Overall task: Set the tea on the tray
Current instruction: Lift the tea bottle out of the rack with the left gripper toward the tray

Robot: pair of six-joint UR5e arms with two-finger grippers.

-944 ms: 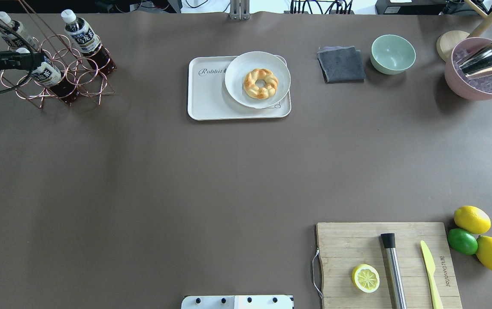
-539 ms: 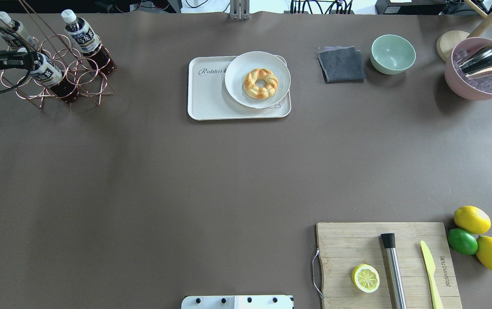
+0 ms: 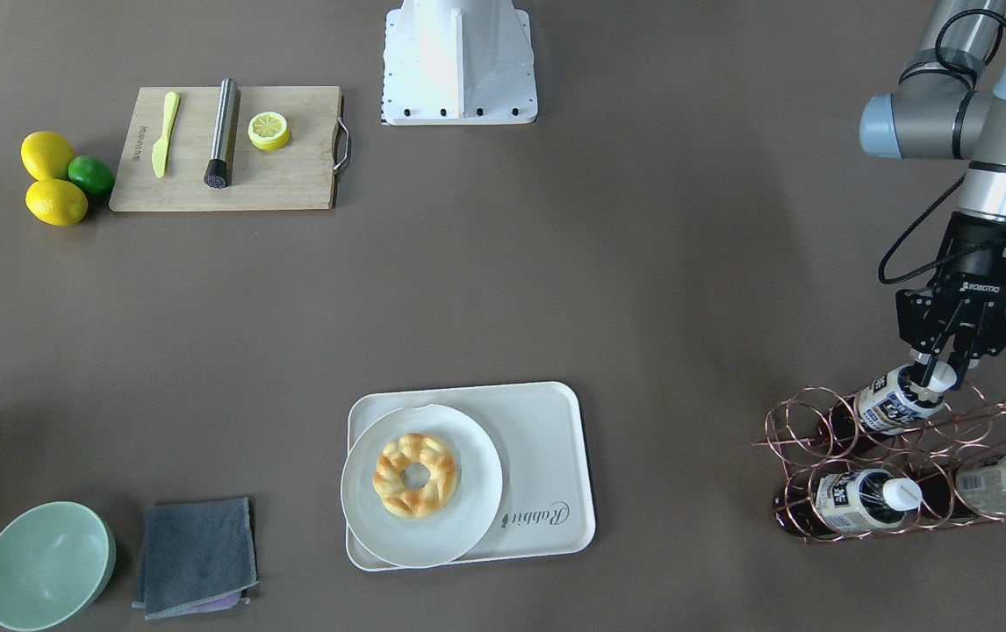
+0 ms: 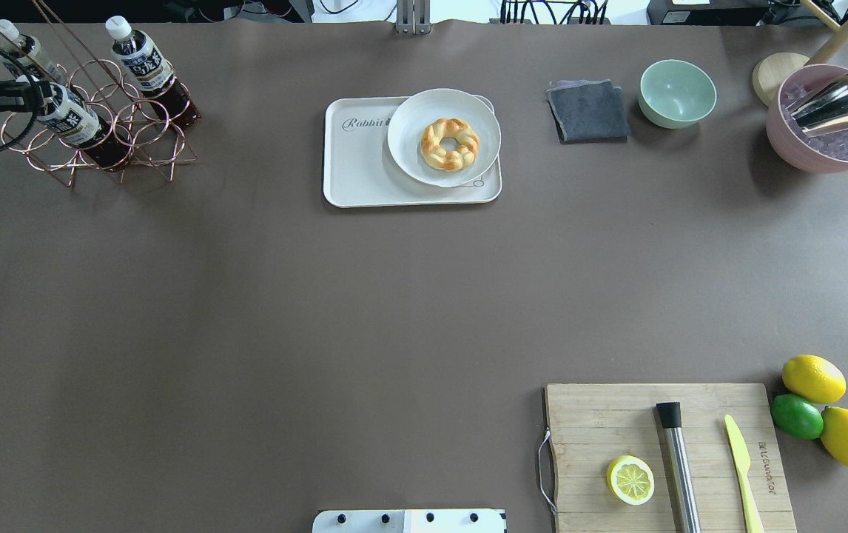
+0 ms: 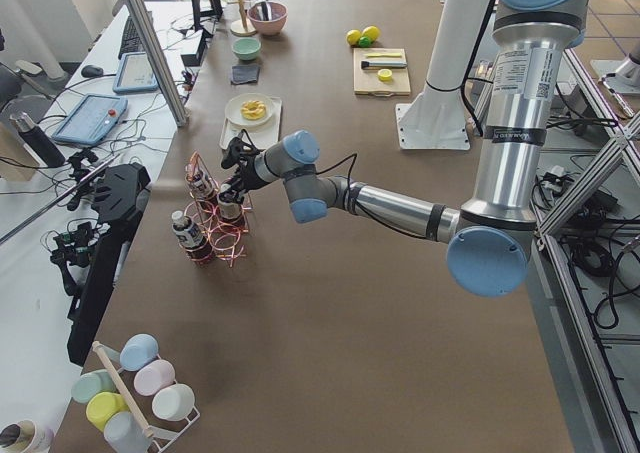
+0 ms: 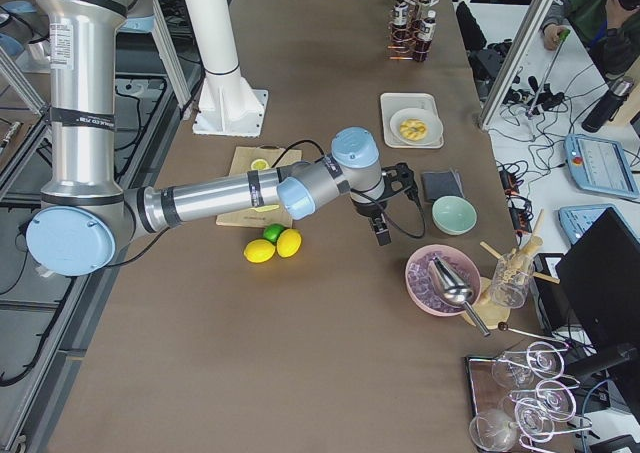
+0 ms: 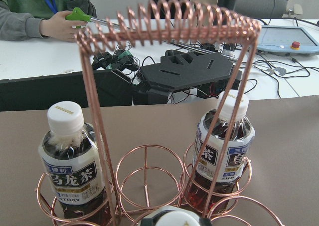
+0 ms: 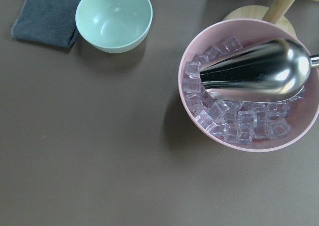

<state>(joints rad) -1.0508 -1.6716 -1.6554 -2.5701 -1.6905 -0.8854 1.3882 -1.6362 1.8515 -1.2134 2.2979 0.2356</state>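
Front-facing view: left gripper (image 3: 937, 376) is narrow, its fingers pinched on the white cap of the tea (image 3: 892, 405). The bottle sits tilted in the copper wire rack (image 3: 797, 426) at the table's end. Its long axis runs from the cap, up-right at the gripper, to the base, down-left among the rings. Wire partly screens the base. The tray (image 3: 547, 421) lies well apart, mid-table, with a white plate (image 3: 478, 496) holding a pastry ring on one half.

Overhead view: the tea (image 4: 69, 122) slants with its cap end up-left and its base down-right. Fingers cover the cap. The gripper body is cut off at the frame's left edge.

Exterior left view: the near arm reaches to the rack. The held bottle is small but can be picked out.

Exterior right view: right gripper (image 6: 382, 228) hangs over the table. Its opening cannot be told.

Left wrist view: two other dark bottles stand upright in the rings. A white cap (image 7: 169, 217) shows at the bottom edge, the rest cut off.

Right wrist view: a pink bowl (image 8: 197, 136) of ice with a metal scoop.
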